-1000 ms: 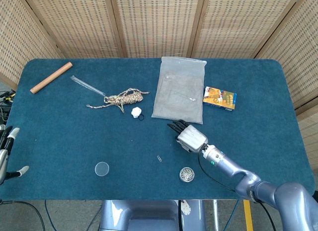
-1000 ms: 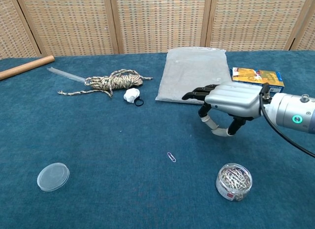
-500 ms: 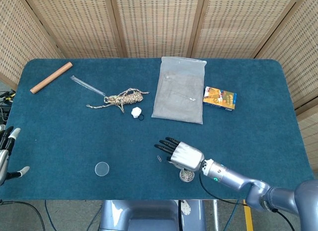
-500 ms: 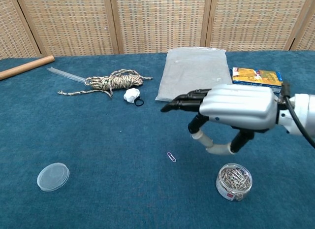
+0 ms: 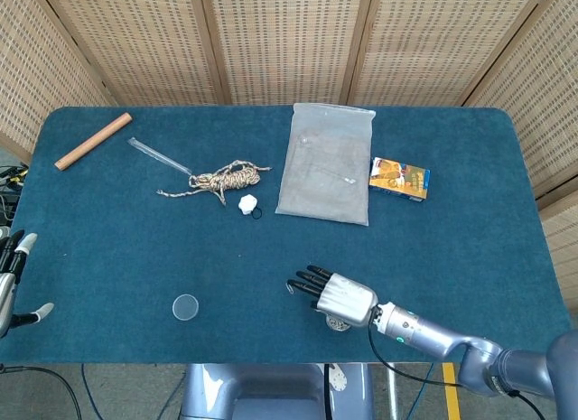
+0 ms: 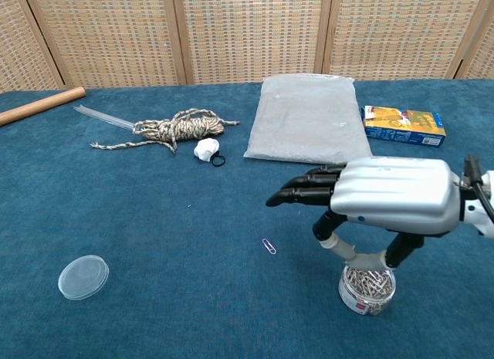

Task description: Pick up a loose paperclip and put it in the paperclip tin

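Silver paperclip (image 6: 268,246) lies flat, long axis diagonal near-right to far-left.

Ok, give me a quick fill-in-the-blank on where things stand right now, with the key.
1. The loose paperclip lies on the ____, held by no hand.
2. The right hand hovers right above the paperclip ____.
3. The clear round lid lies to the ____ of the paperclip in the chest view.

Missing words: table; tin; left
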You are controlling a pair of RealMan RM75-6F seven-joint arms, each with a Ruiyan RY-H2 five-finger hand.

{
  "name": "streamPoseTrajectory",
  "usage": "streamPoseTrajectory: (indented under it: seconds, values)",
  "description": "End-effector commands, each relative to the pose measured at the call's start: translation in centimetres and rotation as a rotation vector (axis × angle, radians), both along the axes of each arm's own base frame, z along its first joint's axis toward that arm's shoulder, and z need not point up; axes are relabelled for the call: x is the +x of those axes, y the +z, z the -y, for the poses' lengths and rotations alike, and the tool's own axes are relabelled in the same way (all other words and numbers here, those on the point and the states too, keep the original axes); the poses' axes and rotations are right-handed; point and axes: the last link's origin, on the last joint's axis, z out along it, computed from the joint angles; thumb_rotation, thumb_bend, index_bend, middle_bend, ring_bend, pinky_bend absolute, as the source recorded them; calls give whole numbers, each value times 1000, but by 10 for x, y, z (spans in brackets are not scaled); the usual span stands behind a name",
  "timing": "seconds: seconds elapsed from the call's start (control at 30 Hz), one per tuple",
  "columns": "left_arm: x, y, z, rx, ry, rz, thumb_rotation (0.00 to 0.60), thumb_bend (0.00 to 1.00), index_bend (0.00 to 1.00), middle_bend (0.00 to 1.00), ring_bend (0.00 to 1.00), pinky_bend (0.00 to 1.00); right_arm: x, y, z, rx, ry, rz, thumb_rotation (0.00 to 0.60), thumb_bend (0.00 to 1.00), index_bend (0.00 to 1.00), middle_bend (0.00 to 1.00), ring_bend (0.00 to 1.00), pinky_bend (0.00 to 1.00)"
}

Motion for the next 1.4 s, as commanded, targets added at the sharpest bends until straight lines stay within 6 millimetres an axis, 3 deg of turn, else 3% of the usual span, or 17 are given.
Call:
streamPoseTrajectory:
  seconds: [0.03,0.43,0.5,0.67,1.4]
  values:
    - [0,-1,0,-3,1,-2,600,0,0,0,0,0,-7,-1,-4,10,-7,-16,600,652,632,38,0,108]
    - [1,-2,0,-8,1,-5,600,0,0,0,0,0,-15,-2,-12,22,7,-47,600,650,630,37,0,109]
    - [1,-2,0,-8,0,-5,600,0,0,0,0,0,-16,-2,-13,25,9,-51,600,615,597,37,0,111]
    - [0,-2,1,-8,1,-5,600,0,0,0,0,0,-16,0,-13,33,12,-54,600,474,396,38,0,111]
    - [1,-3,1,-10,-2,-8,600,0,0,0,0,0,-16,7,-11,-8,43,-58,600,330,244,38,0,113]
